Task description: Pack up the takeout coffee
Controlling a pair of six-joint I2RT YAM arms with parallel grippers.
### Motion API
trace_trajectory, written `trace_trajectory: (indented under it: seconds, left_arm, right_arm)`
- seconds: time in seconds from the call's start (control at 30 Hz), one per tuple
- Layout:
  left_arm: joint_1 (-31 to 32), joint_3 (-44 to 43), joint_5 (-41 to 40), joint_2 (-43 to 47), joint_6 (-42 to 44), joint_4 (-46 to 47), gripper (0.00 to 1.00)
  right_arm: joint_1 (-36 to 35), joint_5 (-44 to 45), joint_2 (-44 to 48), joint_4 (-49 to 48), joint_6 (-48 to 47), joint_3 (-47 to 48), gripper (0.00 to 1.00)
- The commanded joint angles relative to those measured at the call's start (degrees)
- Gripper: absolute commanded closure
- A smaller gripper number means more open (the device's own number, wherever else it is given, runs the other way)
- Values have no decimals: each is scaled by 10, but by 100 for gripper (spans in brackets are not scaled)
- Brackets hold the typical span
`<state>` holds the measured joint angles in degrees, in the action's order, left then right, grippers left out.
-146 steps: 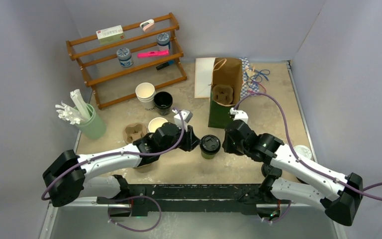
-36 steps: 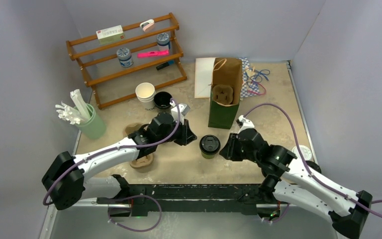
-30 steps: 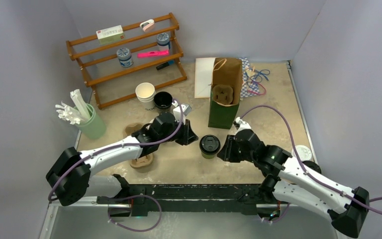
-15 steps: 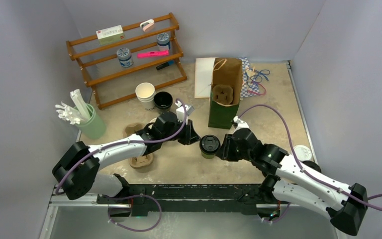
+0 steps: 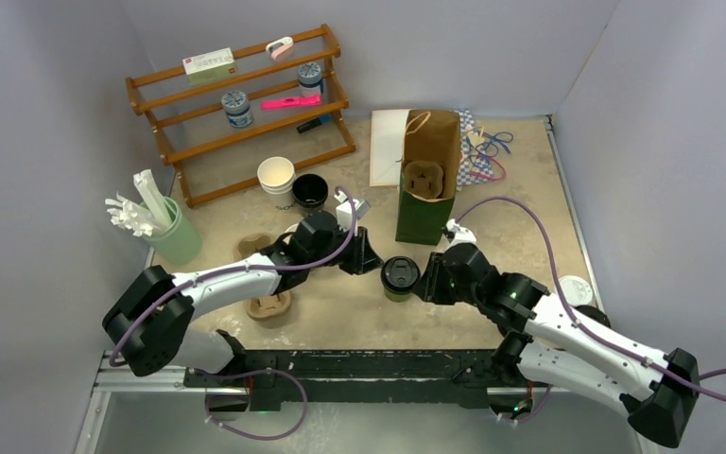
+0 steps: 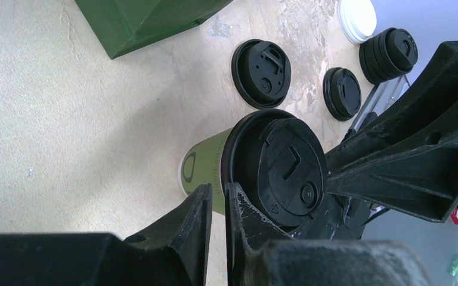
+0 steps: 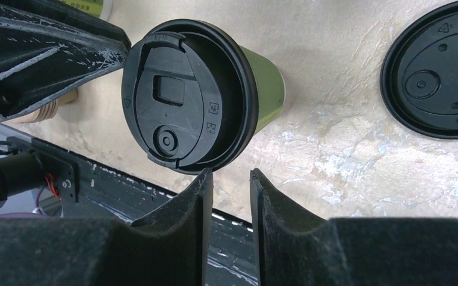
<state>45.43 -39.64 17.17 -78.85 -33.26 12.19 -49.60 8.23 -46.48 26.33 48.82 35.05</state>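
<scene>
Now, starting at your left, a green tumbler [image 5: 178, 242] of white straws stands near the table's edge, and beyond it sit a white cup [image 5: 276, 174] and an all-black cup [image 5: 309, 191], side by side. Cardboard cup carriers [image 5: 271, 305] lie partly under your left arm. The left gripper [image 6: 217, 193] reaches in from that side, its jaws drawn almost together with only a thin slit between them, right at the edge of the black lid [image 6: 281, 173]; you cannot tell from these views whether they pinch the rim. The takeout coffee [image 5: 400, 276] stands upright on the table between your two grippers, lid on, just in front of the green paper bag [image 5: 422, 223]. That bag stands open with a cup carrier [image 5: 424, 178] inside it. On the other side, the right gripper [image 7: 229, 179] has its jaws a little apart, tips just at the lid's near rim and not clamped on it. Loose black lids [image 6: 262, 64] lie on the table beyond the cup, and a white lid [image 5: 575, 287] lies farthest right.
</scene>
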Motion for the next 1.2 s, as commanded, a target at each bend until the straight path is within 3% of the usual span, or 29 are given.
trace_trajectory:
  seconds: [0.0, 0.43, 1.17]
  left_arm:
    - [-4, -22, -1, 17, 20, -8, 83]
    - [-6, -27, 26, -13, 15, 18, 83]
    - [-5, -19, -3, -29, 64, -69, 84]
  right_arm:
    - [-2, 34, 10, 18, -4, 33, 69]
    - [-1, 27, -20, -7, -11, 20, 71]
    - [0, 15, -28, 2, 16, -58, 74]
